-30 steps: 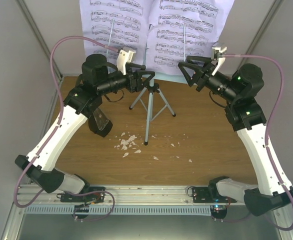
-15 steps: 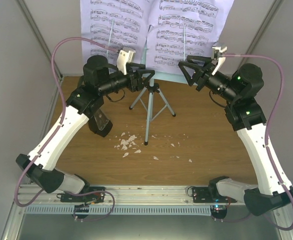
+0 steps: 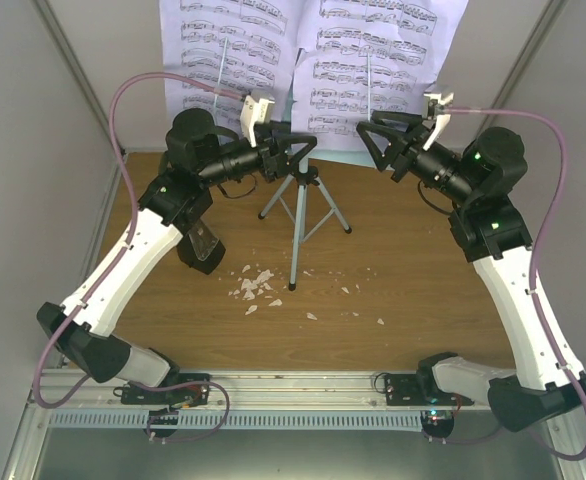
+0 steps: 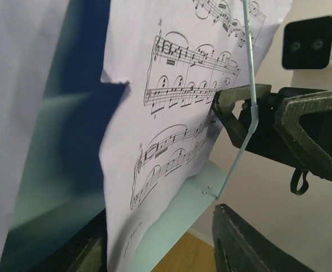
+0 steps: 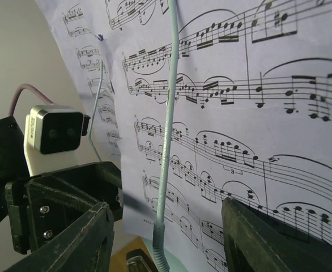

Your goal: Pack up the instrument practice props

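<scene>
Between the spread fingers of the left claw (image 3: 295, 150) hangs the lower edge of a lilac sheet-music page (image 4: 171, 113) on the light blue music stand (image 3: 298, 215). Spread too, the right claw (image 3: 368, 140) straddles the stand's wire page-holder (image 5: 167, 141). Behind the left claw, the metronome (image 3: 201, 245) sits on the bench (image 3: 413, 270).

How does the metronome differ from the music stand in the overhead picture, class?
The music stand rises tall on three spread legs; the metronome sits low and squat. The music stand is pale; the metronome is black with a clear cover. The music stand's tripod shows plainly at mid-table; the metronome is partly hidden beneath the left arm. Both rest on the wooden table.
</scene>
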{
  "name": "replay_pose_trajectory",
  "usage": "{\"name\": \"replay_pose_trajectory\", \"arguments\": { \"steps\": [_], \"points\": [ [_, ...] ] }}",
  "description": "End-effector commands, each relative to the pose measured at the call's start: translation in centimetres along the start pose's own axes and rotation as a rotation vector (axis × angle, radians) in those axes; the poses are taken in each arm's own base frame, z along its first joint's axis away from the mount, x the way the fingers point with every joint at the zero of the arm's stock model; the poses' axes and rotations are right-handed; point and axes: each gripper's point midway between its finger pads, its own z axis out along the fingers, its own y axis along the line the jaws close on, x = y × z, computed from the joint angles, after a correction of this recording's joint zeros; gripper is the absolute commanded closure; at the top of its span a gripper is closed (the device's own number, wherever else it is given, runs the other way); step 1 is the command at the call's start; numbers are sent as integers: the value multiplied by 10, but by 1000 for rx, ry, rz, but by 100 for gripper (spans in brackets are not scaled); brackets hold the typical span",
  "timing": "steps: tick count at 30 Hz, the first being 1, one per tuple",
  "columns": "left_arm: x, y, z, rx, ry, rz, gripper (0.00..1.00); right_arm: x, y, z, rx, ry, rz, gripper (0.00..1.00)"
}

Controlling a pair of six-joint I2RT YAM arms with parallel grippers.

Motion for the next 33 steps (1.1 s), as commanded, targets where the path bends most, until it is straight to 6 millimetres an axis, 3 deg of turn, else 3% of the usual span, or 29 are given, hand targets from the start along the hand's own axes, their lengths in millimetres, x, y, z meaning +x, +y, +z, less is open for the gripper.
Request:
{"name": "replay_pose_trajectory", "arguments": {
  "steps": [1, 5, 9, 12, 13, 24, 33],
  "points": [
    [-16, -9, 0, 54, -63, 38, 58, -16, 11, 0, -34, -45, -19, 48],
    [-15, -8, 3, 65, -58, 28, 79, -16, 10, 1, -25, -48, -21, 58],
    [-14, -6, 3, 55, -55, 26, 97, -14, 5, 3, -10, -46, -27, 79],
    [-13, -5, 3, 50, -53, 24, 100, -12, 6, 3, -16, -52, -41, 97],
    [-13, -5, 3, 50, -53, 25, 100, -12, 6, 2, -19, -56, -46, 99],
    [-18, -11, -2, 57, -62, 51, 100, -5, 4, 2, -28, -70, -83, 100],
    [-43, -44, -35, 82, -122, 166, 100, -4, 2, 2, -19, -71, -84, 100]
  ]
}}
